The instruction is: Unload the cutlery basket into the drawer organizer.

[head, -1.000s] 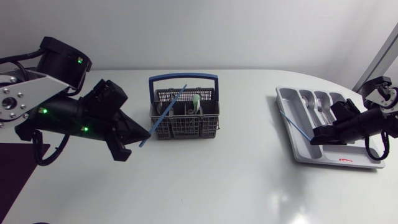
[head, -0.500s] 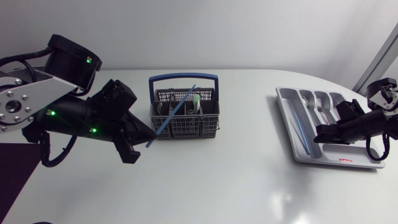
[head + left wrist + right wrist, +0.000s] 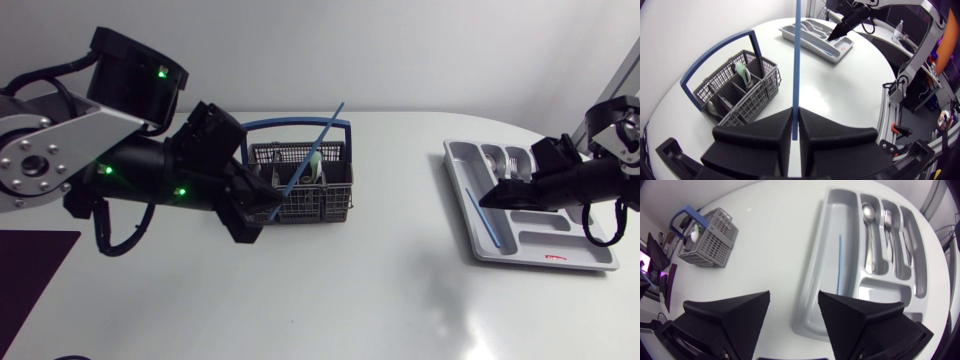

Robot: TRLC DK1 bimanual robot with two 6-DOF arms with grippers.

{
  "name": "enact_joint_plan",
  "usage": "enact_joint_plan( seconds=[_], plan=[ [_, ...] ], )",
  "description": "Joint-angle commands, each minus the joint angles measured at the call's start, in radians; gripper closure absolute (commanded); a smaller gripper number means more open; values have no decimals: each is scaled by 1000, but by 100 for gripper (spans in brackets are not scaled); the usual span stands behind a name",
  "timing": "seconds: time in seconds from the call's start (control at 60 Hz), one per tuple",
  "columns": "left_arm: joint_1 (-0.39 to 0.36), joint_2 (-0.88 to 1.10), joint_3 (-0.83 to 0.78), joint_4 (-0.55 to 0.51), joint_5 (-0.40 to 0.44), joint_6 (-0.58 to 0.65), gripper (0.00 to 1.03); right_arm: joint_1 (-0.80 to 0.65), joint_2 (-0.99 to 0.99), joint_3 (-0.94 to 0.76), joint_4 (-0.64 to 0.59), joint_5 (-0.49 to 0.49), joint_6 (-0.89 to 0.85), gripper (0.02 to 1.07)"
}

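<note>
- The left arm [image 3: 60,150] comes in from the left, and its left gripper [image 3: 268,207] sits at the near-left corner of the cutlery basket [image 3: 330,200], clamped on the lower end of a blue stick [image 3: 308,160]
- That stick slants away to the far right over the grey mesh basket, crossing its blue handle [image 3: 290,124]
- A pale green utensil [image 3: 315,163] stands in the basket
- Well apart at the right, the right gripper [image 3: 500,198] hangs over the grey drawer organizer [image 3: 462,162]
- A second blue stick [image 3: 481,215] lies in its leftmost long compartment, with metal cutlery [image 3: 515,160] in the far ones

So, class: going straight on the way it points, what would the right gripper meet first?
Probably the bare table top: the open right gripper points just left of the drawer organizer, outside its long outer compartment with the blue stick lying there; height unclear.
</note>
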Motion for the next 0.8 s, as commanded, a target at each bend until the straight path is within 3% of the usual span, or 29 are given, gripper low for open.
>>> enact_joint_plan(
  seconds=[0.0,0.217,0.45,0.583,0.783],
  plan=[
    [-32,47,54,28,1,-67,100,52,-63,-11,-19,-35,46,29],
    [-98,174,125,104,-10,-128,100,210,-162,21,-16,-96,109,29],
    [-118,291,212,177,-8,-185,100,363,-157,108,-7,-169,189,30],
    [-120,335,249,210,-6,-228,100,423,-146,153,18,-213,238,41],
    [-120,403,326,226,-3,-280,100,446,-73,217,44,-279,275,45]
  ],
)
